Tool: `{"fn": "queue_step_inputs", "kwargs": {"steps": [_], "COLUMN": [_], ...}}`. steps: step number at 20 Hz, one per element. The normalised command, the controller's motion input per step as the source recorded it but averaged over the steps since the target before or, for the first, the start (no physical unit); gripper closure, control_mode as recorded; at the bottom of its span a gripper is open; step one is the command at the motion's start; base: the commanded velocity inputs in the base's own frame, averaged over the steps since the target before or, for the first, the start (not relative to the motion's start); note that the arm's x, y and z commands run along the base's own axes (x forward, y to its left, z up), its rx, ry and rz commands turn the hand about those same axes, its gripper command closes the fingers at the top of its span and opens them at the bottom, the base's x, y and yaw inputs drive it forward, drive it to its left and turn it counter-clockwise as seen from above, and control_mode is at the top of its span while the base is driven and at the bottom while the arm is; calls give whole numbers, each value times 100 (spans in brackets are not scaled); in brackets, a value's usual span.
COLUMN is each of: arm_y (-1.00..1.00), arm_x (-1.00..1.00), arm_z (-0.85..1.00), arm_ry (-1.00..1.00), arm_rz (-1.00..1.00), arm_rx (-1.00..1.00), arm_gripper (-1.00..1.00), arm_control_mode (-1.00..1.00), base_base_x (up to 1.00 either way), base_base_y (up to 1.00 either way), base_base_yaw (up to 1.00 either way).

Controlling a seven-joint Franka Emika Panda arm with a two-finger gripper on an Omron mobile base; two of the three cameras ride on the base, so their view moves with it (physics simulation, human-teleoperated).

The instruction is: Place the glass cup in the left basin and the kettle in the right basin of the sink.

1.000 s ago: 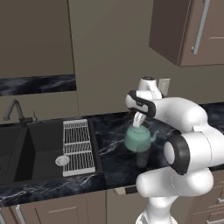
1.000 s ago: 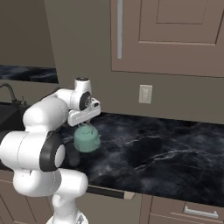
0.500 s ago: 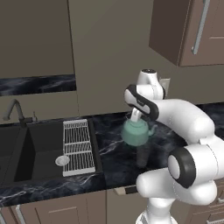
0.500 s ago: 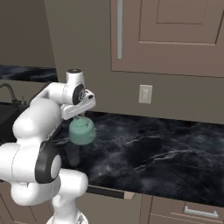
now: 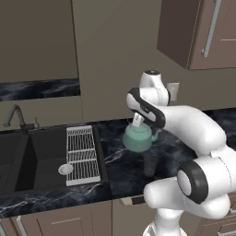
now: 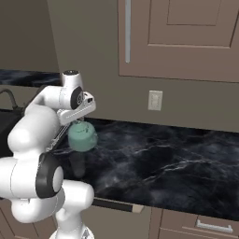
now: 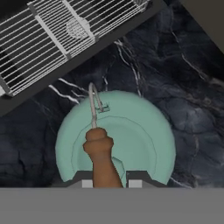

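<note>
The mint-green kettle (image 5: 137, 138) (image 6: 82, 137) hangs in the air over the dark marble counter, just right of the white wire rack. My gripper (image 5: 137, 121) (image 6: 80, 122) (image 7: 108, 183) is shut on its brown arched handle (image 7: 102, 158) from above. The hand view looks straight down on the kettle's round lid (image 7: 131, 131). The smoky glass cup (image 5: 150, 163) (image 6: 76, 164) stands on the counter below and slightly right of the kettle. The black sink lies to the left, with its right basin (image 5: 44, 150) beside the rack and the left basin (image 5: 6, 156) at the picture's edge.
The white wire rack (image 5: 83, 154) (image 7: 65, 39) lies between the kettle and the right basin, with a round white drain (image 5: 66, 169) at its near-left corner. A dark gooseneck faucet (image 5: 15, 116) stands behind the sink. Wall cabinets hang above. Open marble counter (image 6: 168, 163) stretches right.
The arm has swung left and a little upward with the kettle in its grip, bringing it closer to the rack. The glass cup has stayed where it was.
</note>
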Motion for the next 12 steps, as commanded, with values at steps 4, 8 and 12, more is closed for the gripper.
{"fn": "queue_step_inputs", "kwargs": {"steps": [4, 8, 12], "arm_y": [42, 44, 44], "arm_x": [0, 0, 0], "arm_z": [4, 9, 12], "arm_ry": [0, 0, 0], "arm_rz": [0, 0, 0], "arm_rx": [0, 0, 0], "arm_gripper": [100, 100, 100], "arm_control_mode": [-100, -100, -100], "base_base_x": [0, 0, 0], "base_base_y": [0, 0, 0], "base_base_yaw": [0, 0, 0]}}
